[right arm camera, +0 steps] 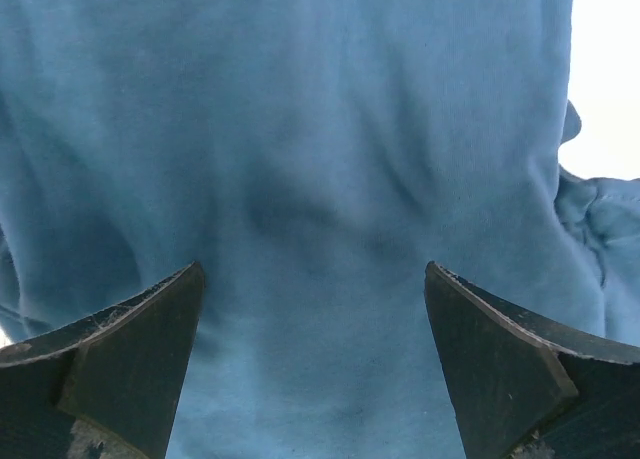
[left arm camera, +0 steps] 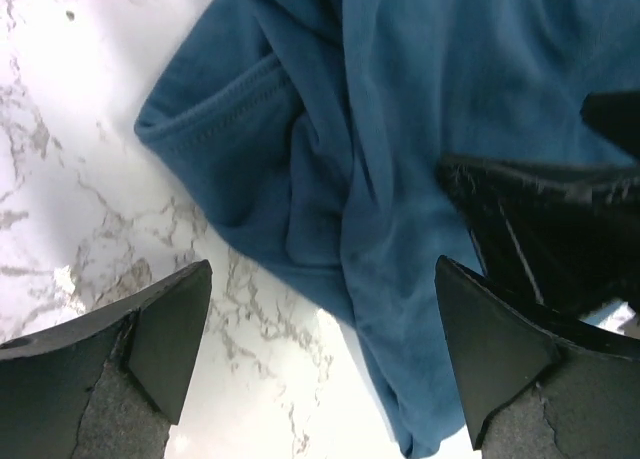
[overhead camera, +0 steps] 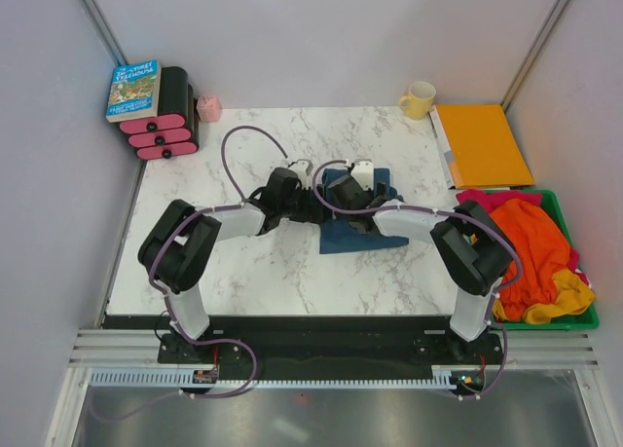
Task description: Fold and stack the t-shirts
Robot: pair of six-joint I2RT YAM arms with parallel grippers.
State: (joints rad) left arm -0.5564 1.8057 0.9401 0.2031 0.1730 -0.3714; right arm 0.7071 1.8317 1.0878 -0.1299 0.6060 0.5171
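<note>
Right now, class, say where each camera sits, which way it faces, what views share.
Top external: above, behind the robot, looking down at the white marble table; left arm, right arm show.
Left wrist: on its arm, facing the teal-blue cloth t-shirt and table; open left gripper shows.
Right wrist: facing the t-shirt; open right gripper shows.
Shared: the t-shirt.

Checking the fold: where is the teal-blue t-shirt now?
In the top view, the teal-blue t-shirt lies at the centre of the marble table, left of the green bin.
</note>
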